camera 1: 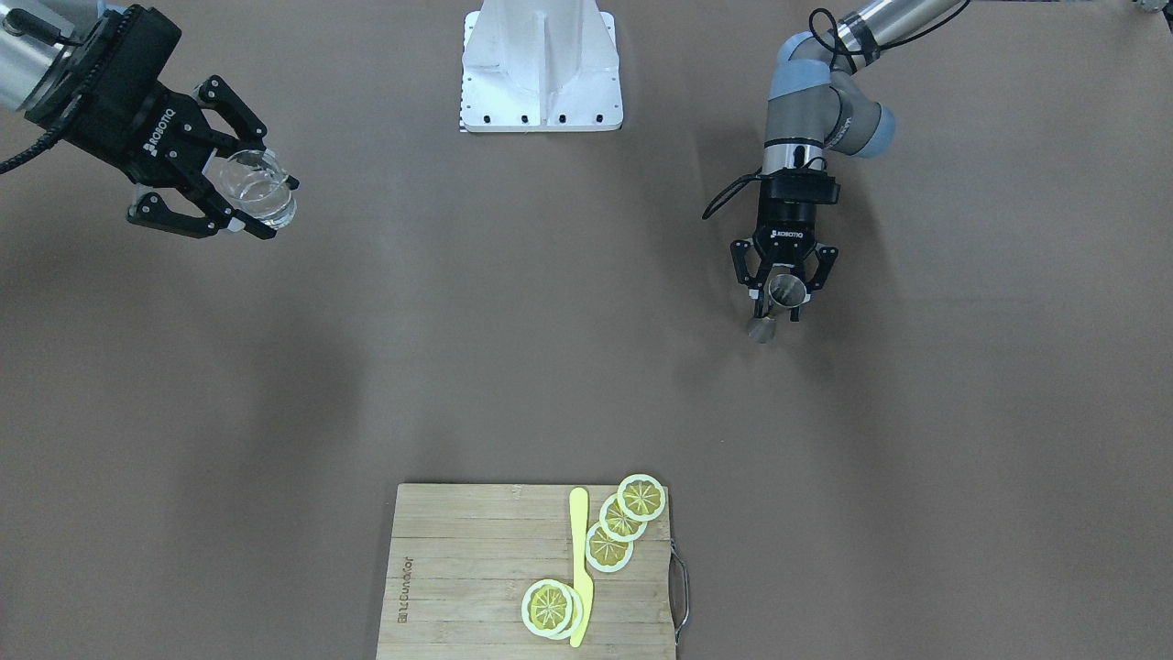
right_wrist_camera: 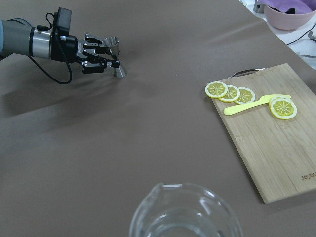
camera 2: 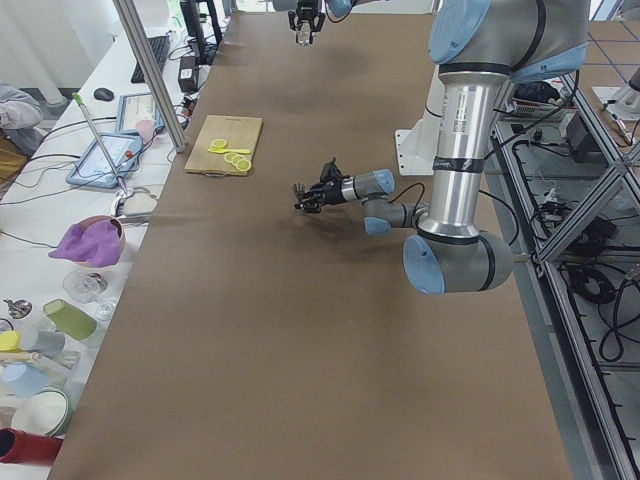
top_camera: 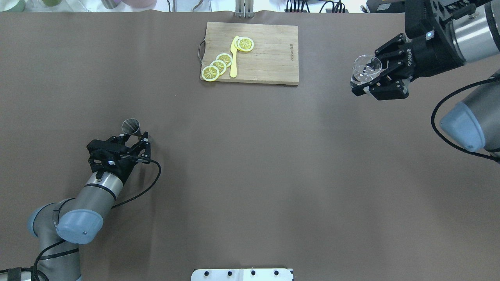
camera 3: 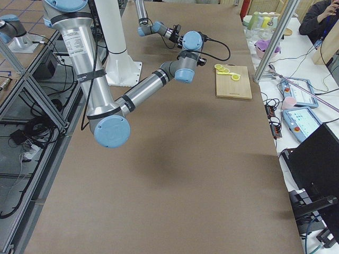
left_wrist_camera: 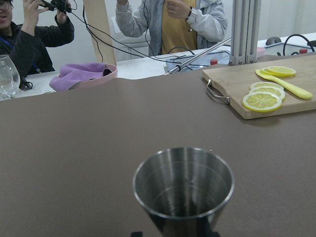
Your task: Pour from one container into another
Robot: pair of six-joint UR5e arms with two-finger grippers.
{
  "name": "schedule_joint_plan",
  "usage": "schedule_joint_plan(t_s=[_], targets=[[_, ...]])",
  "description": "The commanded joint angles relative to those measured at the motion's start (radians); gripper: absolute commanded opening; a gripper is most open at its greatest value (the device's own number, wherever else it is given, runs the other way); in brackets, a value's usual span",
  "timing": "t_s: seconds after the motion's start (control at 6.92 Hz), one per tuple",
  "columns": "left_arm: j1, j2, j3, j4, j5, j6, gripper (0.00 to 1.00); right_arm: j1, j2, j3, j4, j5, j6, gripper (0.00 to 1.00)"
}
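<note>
A small steel jigger (camera 1: 786, 291) (top_camera: 131, 125) stands with its foot on the brown table on my left side. My left gripper (camera 1: 777, 312) (top_camera: 133, 137) reaches in low and is part open around its narrow waist. The left wrist view looks straight into the jigger's cup (left_wrist_camera: 183, 185), and no contents show inside. My right gripper (camera 1: 252, 197) (top_camera: 367, 78) is held high above the table on the far side, shut on a clear glass pouring cup (camera 1: 259, 188) (top_camera: 365, 69) (right_wrist_camera: 185, 215) with a spout. The two containers are far apart.
A bamboo cutting board (camera 1: 458, 568) (top_camera: 269, 50) with lemon slices (camera 1: 609, 545) and a yellow knife (camera 1: 579, 568) lies at the operators' edge. The white robot base (camera 1: 541, 73) stands at the opposite edge. People and a pink bowl (left_wrist_camera: 84, 76) are beyond the table.
</note>
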State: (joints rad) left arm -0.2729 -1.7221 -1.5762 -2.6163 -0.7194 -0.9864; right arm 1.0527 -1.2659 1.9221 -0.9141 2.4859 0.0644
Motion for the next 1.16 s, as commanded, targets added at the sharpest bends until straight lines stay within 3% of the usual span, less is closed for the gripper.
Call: schedule_joint_plan(t_s=[0.0, 0.14, 0.43, 0.58, 1.01], targets=[[-0.002, -0.004, 0.002, 0.004, 0.000, -0.002, 0.51, 0.027, 0.000, 0.049, -0.050, 0.007, 0.000, 0.00], [-0.005, -0.005, 0.002, 0.004, -0.002, 0.000, 0.41, 0.023, -0.001, 0.086, -0.081, 0.007, 0.000, 0.00], [-0.038, -0.005, 0.002, 0.005, -0.003, 0.002, 0.06, 0.032, 0.002, 0.132, -0.152, 0.049, 0.000, 0.00], [-0.039, -0.013, 0.002, 0.007, 0.000, 0.011, 0.00, 0.020, 0.002, 0.133, -0.160, 0.048, 0.002, 0.00], [-0.039, -0.176, -0.001, 0.050, 0.064, 0.099, 0.00, -0.032, 0.072, 0.147, -0.236, 0.033, -0.003, 0.00]])
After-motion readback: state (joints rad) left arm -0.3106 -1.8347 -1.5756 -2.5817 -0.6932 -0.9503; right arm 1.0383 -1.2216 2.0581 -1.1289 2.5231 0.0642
